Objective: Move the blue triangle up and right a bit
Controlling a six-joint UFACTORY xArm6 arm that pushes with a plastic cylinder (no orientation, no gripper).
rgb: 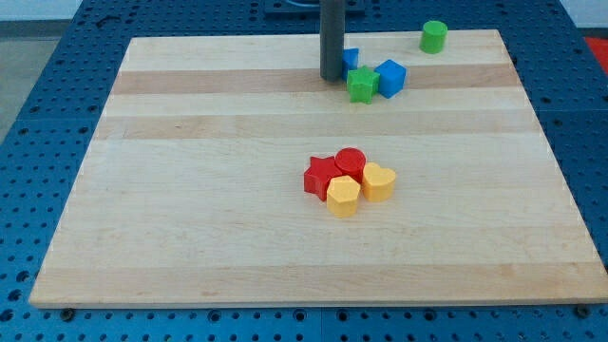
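Note:
The blue triangle (351, 58) lies near the view's top centre, mostly hidden behind my rod. My tip (332, 77) rests on the board just left of it, touching or nearly touching it. A green star (361, 85) sits just below and right of the triangle. A blue cube (390, 77) is right of the star, touching it.
A green cylinder (434, 36) stands at the top right of the wooden board (190, 190). In the middle, a red star (321, 176), red cylinder (351, 162), yellow heart (378, 180) and yellow hexagon (343, 198) are clustered together.

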